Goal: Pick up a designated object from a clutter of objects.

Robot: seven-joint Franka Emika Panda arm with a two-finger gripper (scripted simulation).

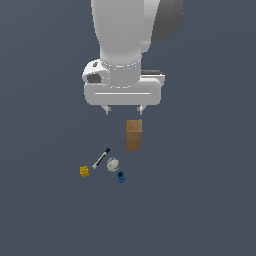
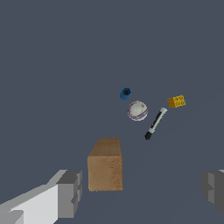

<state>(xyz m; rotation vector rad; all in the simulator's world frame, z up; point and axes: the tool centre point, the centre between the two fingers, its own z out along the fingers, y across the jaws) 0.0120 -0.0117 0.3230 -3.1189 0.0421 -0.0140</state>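
The ball (image 1: 113, 163) lies hemmed by marker pen (image 1: 101, 158) and blue piece (image 1: 121, 176); brown box (image 1: 134, 135) stands apart, closed on top.

Evenly and flatly lit in both views, against a uniform dark slate-grey ground (image 1: 210, 210) with no visible cast shadows. No glare or specular highlights anywhere. Soft shading only on the white arm housing (image 1: 122, 35), brighter at centre, greyer toward one edge (light direction not determinable). Low-resolution render: jagged edges on the marker pen (image 1: 101, 158) and the whitish ball (image 2: 138, 110). Slightly soft overall, no focus falloff, no edge distortion. Wood texture on the brown box (image 2: 105, 165) smeared.
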